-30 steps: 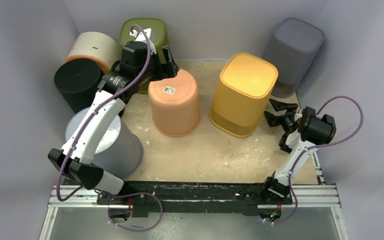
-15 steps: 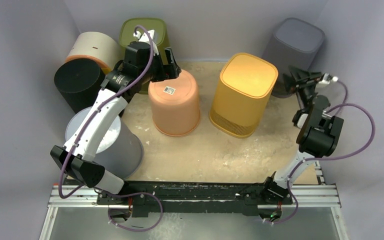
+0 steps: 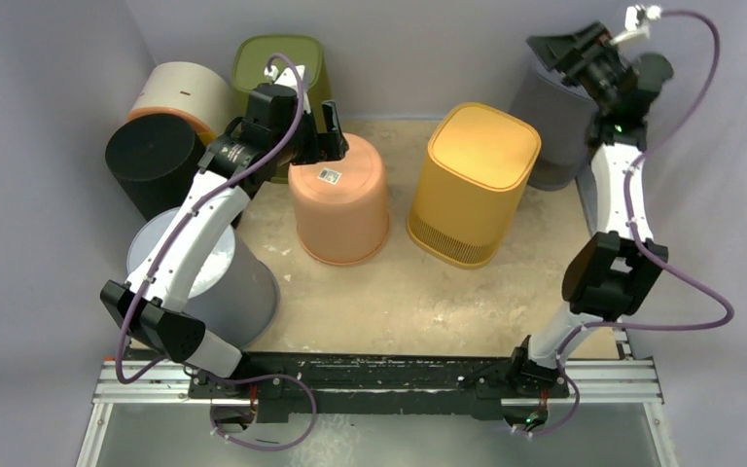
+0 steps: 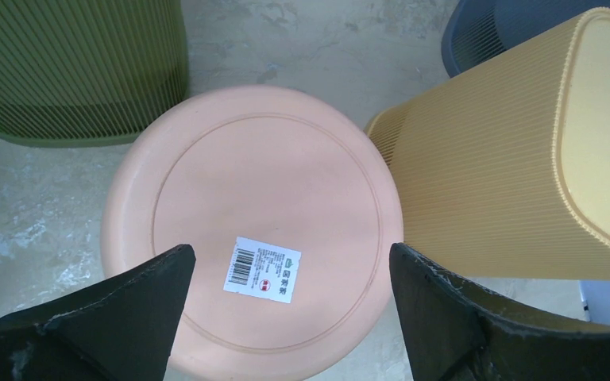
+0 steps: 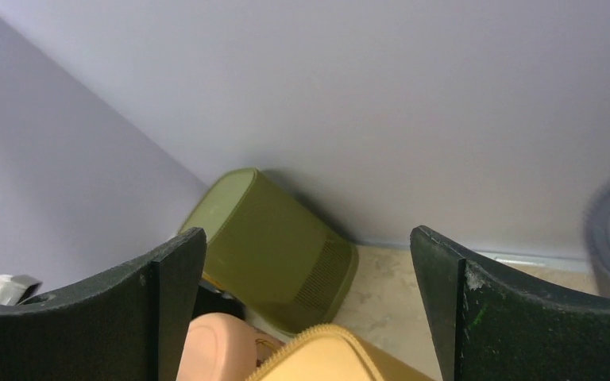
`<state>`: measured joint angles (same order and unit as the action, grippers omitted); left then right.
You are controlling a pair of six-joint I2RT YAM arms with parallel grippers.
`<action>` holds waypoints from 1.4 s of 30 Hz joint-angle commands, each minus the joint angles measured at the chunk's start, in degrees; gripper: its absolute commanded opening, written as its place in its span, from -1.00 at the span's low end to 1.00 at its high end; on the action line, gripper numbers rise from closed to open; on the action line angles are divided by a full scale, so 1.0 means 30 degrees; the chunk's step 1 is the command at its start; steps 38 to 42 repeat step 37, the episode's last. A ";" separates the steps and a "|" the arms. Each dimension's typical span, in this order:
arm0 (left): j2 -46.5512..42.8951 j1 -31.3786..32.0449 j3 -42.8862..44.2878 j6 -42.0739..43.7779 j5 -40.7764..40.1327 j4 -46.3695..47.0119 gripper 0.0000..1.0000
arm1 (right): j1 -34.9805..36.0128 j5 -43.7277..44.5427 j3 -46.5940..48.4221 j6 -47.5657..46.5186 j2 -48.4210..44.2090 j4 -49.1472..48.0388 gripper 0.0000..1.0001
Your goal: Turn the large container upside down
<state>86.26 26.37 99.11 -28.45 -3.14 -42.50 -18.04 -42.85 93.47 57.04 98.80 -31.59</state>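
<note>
A pink round bin (image 3: 340, 199) stands upside down at mid table, its labelled base (image 4: 254, 230) facing up. My left gripper (image 3: 316, 136) hovers just above that base, open and empty, its fingers (image 4: 127, 317) spread much narrower than the base's width. A yellow ribbed bin (image 3: 475, 180) stands to the right of it, base up, and also shows in the left wrist view (image 4: 516, 151). My right gripper (image 3: 569, 44) is raised high at the back right, open and empty (image 5: 308, 246), looking across at the far wall.
A large grey bin (image 3: 209, 272) stands at the front left beside my left arm. Black (image 3: 151, 161), beige (image 3: 180, 92) and olive (image 3: 277, 63) bins crowd the back left. A dark grey bin (image 3: 569, 92) stands at the back right under my right arm.
My right arm has swung up from low at the table's right side to high at the back right corner. My left gripper has stayed over the pink bin.
</note>
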 commanded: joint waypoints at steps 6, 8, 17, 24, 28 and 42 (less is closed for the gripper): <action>-0.0123 -0.0030 0.0778 0.0988 -0.0257 0.0068 0.79 | 0.7285 0.9208 0.9868 -1.4230 0.1635 1.8708 1.00; -0.0158 -0.0030 0.0660 0.1038 -0.0214 0.0103 0.79 | 0.8277 1.1447 0.9846 -1.5113 0.1288 1.9948 1.00; -0.0090 -0.0030 0.0448 0.1542 -0.1066 -0.0118 0.79 | 1.0400 1.4526 0.6031 -1.6666 -0.1946 2.0380 1.00; -0.0056 -0.0030 0.0144 0.1518 -0.0682 0.0192 0.79 | 1.0409 1.5881 0.3928 -1.5602 -0.3260 1.9659 1.00; -0.0226 -0.0030 -0.0058 0.1387 -0.0818 0.0409 0.79 | 1.0413 1.7358 0.2994 -1.5430 -0.3897 1.9400 1.00; -0.0449 -0.0030 -0.0261 0.1133 -0.1078 0.0741 0.79 | 1.0409 1.7812 0.2762 -1.6512 -0.4213 1.9259 1.00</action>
